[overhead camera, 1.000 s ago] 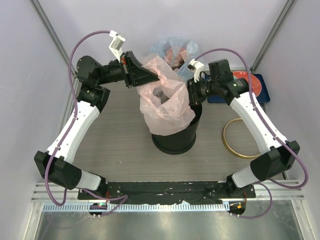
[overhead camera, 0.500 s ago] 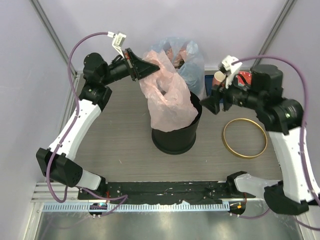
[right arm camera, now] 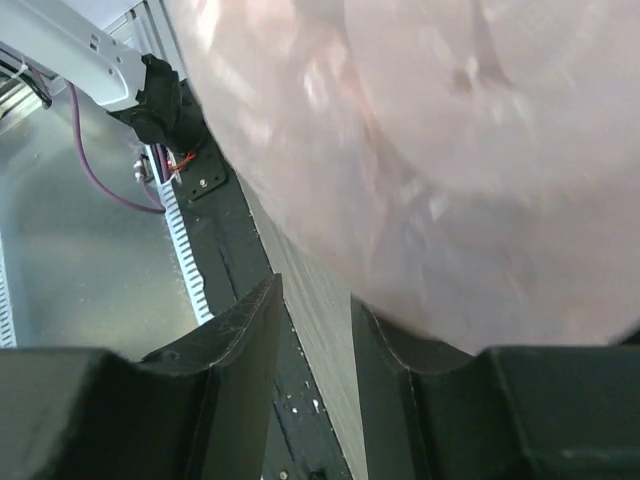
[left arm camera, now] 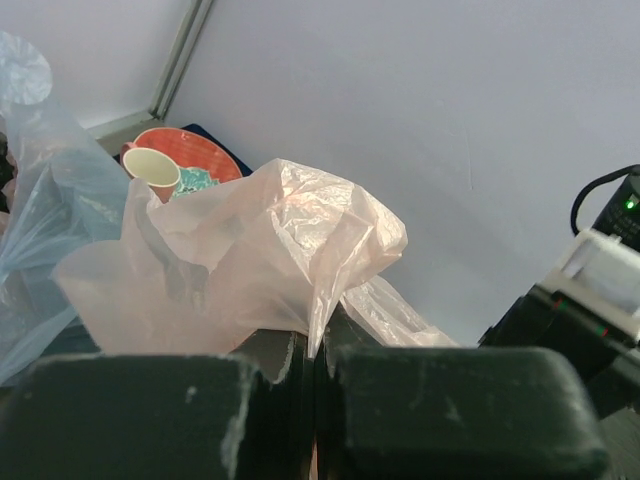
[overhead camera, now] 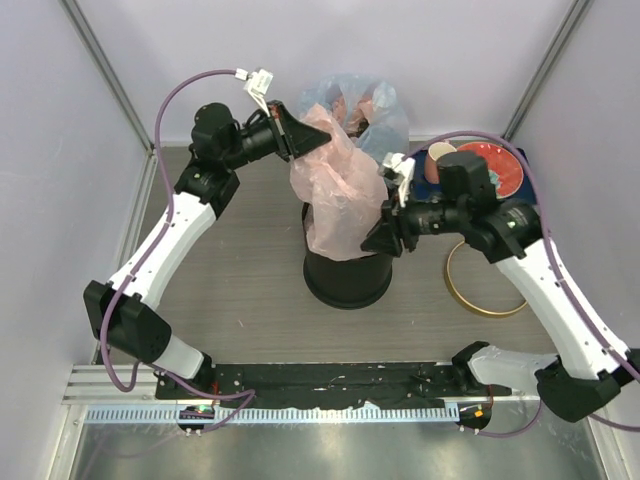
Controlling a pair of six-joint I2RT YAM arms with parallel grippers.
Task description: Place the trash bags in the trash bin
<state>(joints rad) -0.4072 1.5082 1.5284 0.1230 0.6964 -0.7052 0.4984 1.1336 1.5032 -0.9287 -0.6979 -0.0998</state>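
Observation:
The pale-pink trash bag (overhead camera: 340, 190) hangs with its lower end inside the round black trash bin (overhead camera: 348, 280) at the table's middle. My left gripper (overhead camera: 312, 140) is shut on the bag's top edge and holds it up above the bin; the left wrist view shows the plastic (left arm camera: 260, 260) pinched between the jaws. My right gripper (overhead camera: 378, 240) is open, right beside the bag's right side at the bin's rim. In the right wrist view the blurred pink bag (right arm camera: 450, 150) fills the top, just past the fingertips (right arm camera: 262, 300). The gold hoop (overhead camera: 487, 277) lies on the table right of the bin.
A bluish translucent bag (overhead camera: 375, 115) with reddish contents stands behind the bin. A dark blue tray (overhead camera: 520, 185) with a red plate (overhead camera: 495, 165) and a cup (overhead camera: 438, 155) is at the back right. Frame posts rise at both back corners.
My right arm swung in from the right to the bag's side at the bin rim. My left gripper shifted slightly right, still holding the bag's top.

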